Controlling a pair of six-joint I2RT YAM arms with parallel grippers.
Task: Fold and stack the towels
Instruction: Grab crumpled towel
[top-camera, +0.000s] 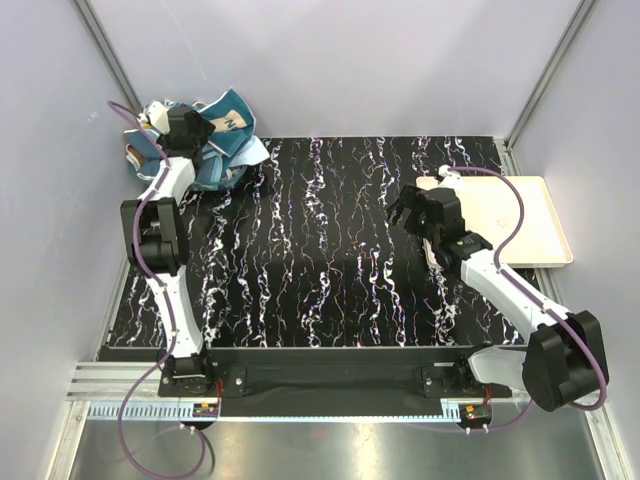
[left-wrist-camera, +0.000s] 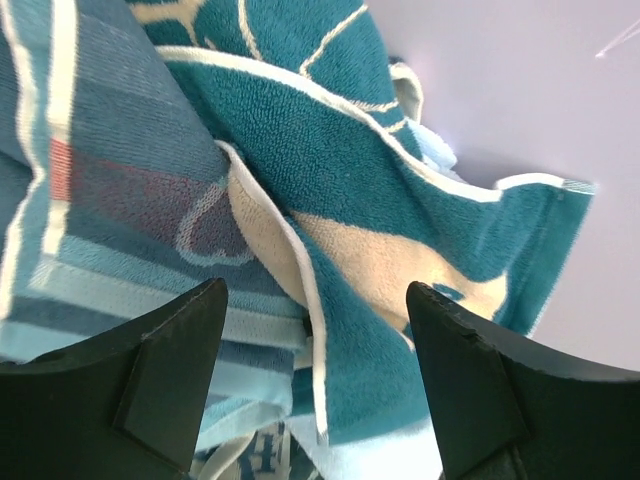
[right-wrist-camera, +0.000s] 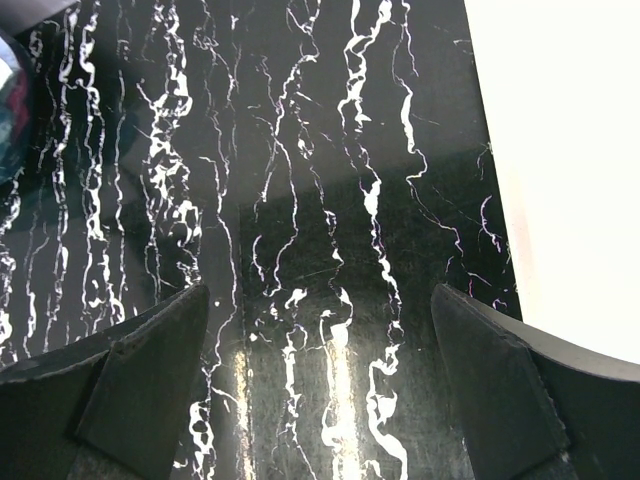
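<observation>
A heap of crumpled towels (top-camera: 222, 140) lies at the far left corner of the black marbled mat (top-camera: 320, 250). My left gripper (top-camera: 180, 128) is over the heap, open. In the left wrist view its jaws stand wide apart (left-wrist-camera: 315, 385) with a teal towel with a beige centre (left-wrist-camera: 390, 230) and a light blue striped towel (left-wrist-camera: 110, 200) close before them, nothing pinched. My right gripper (top-camera: 408, 212) is open and empty above the mat's right half; the right wrist view (right-wrist-camera: 320, 390) shows only bare mat between its fingers.
A cream tray (top-camera: 520, 225) sits at the right of the mat, also showing as a pale edge in the right wrist view (right-wrist-camera: 570, 150). Grey walls enclose the back and sides. The towel heap partly hangs past the mat's far left corner.
</observation>
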